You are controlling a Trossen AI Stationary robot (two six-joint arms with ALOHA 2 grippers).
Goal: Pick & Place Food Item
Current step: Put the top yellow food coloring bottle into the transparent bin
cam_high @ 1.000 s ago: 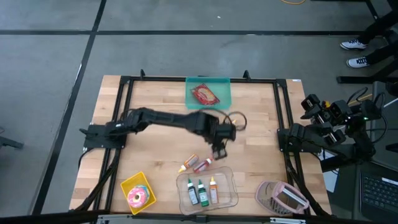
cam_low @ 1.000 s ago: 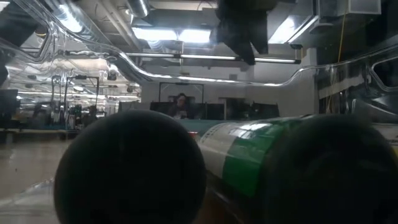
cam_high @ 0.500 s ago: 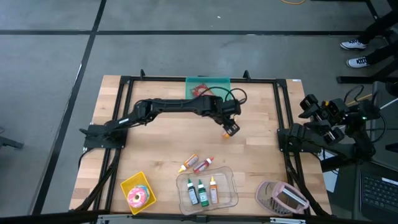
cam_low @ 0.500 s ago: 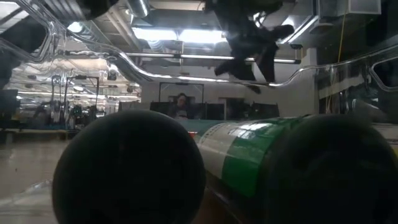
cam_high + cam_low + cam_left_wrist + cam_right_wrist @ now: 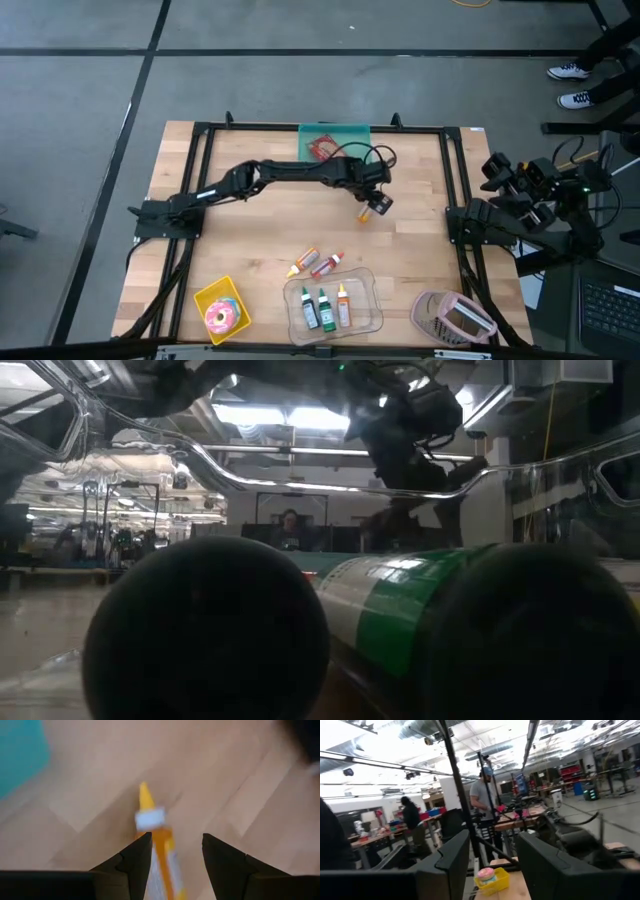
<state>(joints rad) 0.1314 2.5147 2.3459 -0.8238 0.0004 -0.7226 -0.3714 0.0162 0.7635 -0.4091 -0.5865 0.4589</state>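
My left gripper (image 5: 373, 206) hangs over the middle of the table, right of the teal tray (image 5: 358, 152), and is part open above a small orange bottle (image 5: 162, 845) with a white collar and a yellow tip. In the teal tray at the far edge lies a red food packet (image 5: 328, 150). My right gripper (image 5: 498, 170) waits raised beyond the table's right edge, open, with nothing between its fingers (image 5: 451, 865). My left gripper holds nothing between its two fingers. The fingers slant downward, and the bottle lies beyond them. The bottle is on the table.
Two more small bottles (image 5: 316, 263) lie on the wood toward the near edge. In front of them stands a clear tray (image 5: 370, 300) with three bottles, a yellow box with a doughnut (image 5: 221, 312) to its left and a pink basket (image 5: 452, 316) to its right. A black frame (image 5: 450, 180) rims the table.
My left gripper has moved empty from above the loose bottles toward the table's far edge and to the right, sinking somewhat and rolling its wrist. The bottle stays on the table.
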